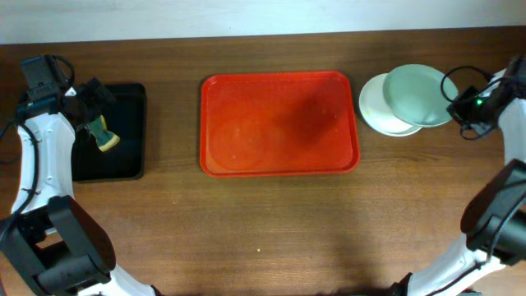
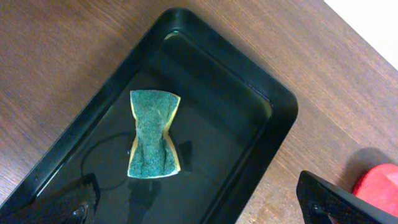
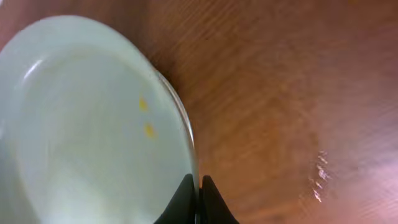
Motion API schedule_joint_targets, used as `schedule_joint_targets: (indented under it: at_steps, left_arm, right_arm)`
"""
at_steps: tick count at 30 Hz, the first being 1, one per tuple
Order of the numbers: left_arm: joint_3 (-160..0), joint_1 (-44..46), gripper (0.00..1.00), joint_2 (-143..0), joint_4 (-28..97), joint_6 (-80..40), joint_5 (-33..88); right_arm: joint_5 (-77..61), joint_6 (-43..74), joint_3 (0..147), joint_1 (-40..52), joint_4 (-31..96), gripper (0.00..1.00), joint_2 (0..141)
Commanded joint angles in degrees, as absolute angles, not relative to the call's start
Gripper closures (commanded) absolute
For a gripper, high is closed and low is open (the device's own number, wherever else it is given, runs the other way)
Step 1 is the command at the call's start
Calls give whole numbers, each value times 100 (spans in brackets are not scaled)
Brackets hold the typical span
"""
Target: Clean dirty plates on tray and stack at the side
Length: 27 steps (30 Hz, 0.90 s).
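The red-orange tray (image 1: 279, 160) lies mid-table with no plates on it. At the right a pale mint-green plate (image 1: 419, 94) overlaps a white plate (image 1: 376, 108); a third plate does not show. My right gripper (image 1: 454, 105) is shut on the mint plate's right rim. In the right wrist view the fingers (image 3: 199, 191) pinch the rim of that plate (image 3: 87, 137), which bears two small yellow specks. My left gripper (image 2: 199, 204) is wide open and empty above the black tray (image 2: 273, 106); it also shows in the overhead view (image 1: 92, 92).
A green-and-yellow sponge (image 2: 153, 134) lies flat in the black tray (image 1: 131, 160) at the far left; it also shows in the overhead view (image 1: 105, 136). Bare wooden table lies in front of both trays. The red tray's corner (image 2: 379, 183) shows at the left wrist view's right edge.
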State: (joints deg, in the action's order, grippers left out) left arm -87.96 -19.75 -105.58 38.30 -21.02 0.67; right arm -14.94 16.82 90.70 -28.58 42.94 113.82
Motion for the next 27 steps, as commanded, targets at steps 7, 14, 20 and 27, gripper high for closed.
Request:
schedule_joint_targets:
  at_steps: [7, 14, 20, 27]
  left_arm:
    - [-8807, -1992, 1, -10586, 3826, -2112, 89]
    - [-8807, -1992, 1, -10586, 3826, -2112, 89]
    - [-8807, -1992, 1, -10586, 3826, -2115, 89]
    - [-8807, -1992, 1, -10586, 3826, -2115, 89]
  right_arm:
    - [-1586, 1704, 9310, -2176, 4410, 50, 11605]
    - [-1253, 1509, 8836, -1291, 7100, 46, 8543]
    - [-1262, 1507, 8827, -484, 8766, 1, 6949]
    - [-827, 1485, 8801, -486, 9714, 1, 6908]
